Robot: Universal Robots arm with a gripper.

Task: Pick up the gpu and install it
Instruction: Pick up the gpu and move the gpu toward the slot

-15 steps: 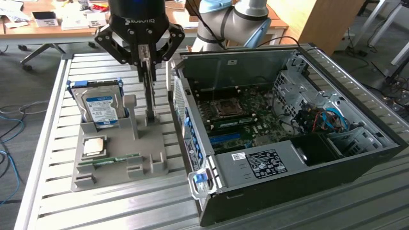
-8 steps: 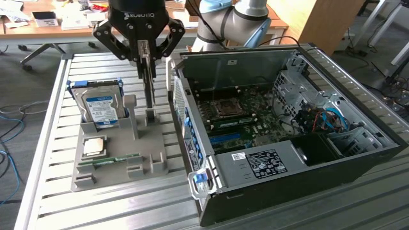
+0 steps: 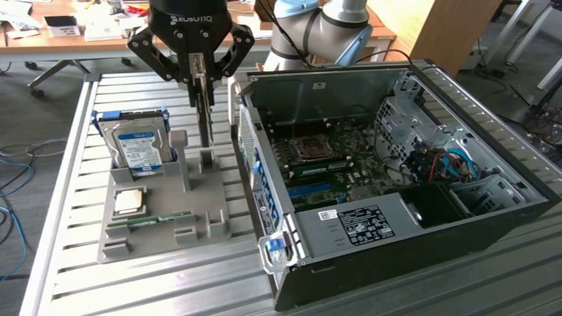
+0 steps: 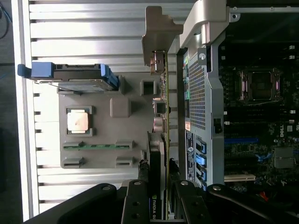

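Note:
The gpu (image 3: 204, 112) hangs edge-on and upright, a thin card with a silver end bracket (image 4: 158, 39) and a green board edge (image 4: 164, 116). My gripper (image 3: 201, 74) is shut on its upper part, one finger on each face of the card (image 4: 159, 196). The card's lower end sits right at the slot of the grey holder (image 3: 167, 224); I cannot tell whether it is clear of the slot. The open computer case (image 3: 395, 164) lies just to the exterior view's right of the card, its motherboard (image 3: 325, 164) exposed.
The grey holder (image 4: 112, 154) also carries an upright hard drive (image 3: 139, 148) in blue rails, a CPU (image 3: 129, 201) and a narrow RAM stick (image 3: 162, 219). The case's side wall (image 4: 201, 93) stands close beside the card. All rest on a slatted metal table (image 3: 176, 283).

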